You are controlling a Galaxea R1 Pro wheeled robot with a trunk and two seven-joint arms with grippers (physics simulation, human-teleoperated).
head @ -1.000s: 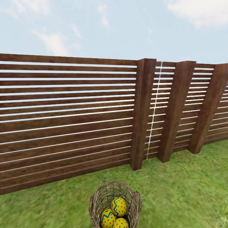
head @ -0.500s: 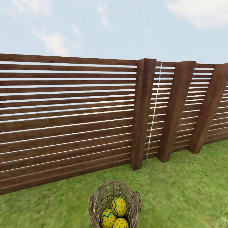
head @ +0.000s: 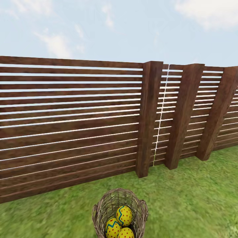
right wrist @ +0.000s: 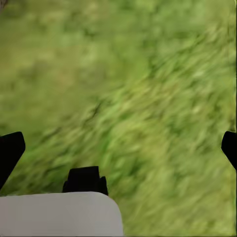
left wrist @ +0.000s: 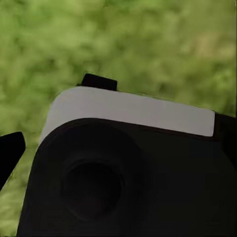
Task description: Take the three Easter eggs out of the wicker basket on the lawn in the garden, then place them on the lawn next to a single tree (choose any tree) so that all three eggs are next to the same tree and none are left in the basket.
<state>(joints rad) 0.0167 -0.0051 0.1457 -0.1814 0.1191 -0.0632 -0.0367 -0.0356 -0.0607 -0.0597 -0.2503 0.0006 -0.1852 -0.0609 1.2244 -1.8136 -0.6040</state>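
Nothing has moved since a second ago; my head sees the same scene. Largest is the dark brown slatted fence [head: 69, 125] closing the garden, with mottled green lawn [head: 195, 198] before it. On the grass well back from that fence stands the tan wicker basket [head: 99, 215], all three yellow Easter eggs [head: 124, 215] inside, touching. My right wrist looks down on bare grass, my right pincer [right wrist: 118, 148] spread wide, holding nothing. My left pincer [left wrist: 10, 153] shows one dark tip; I cannot tell its spread.
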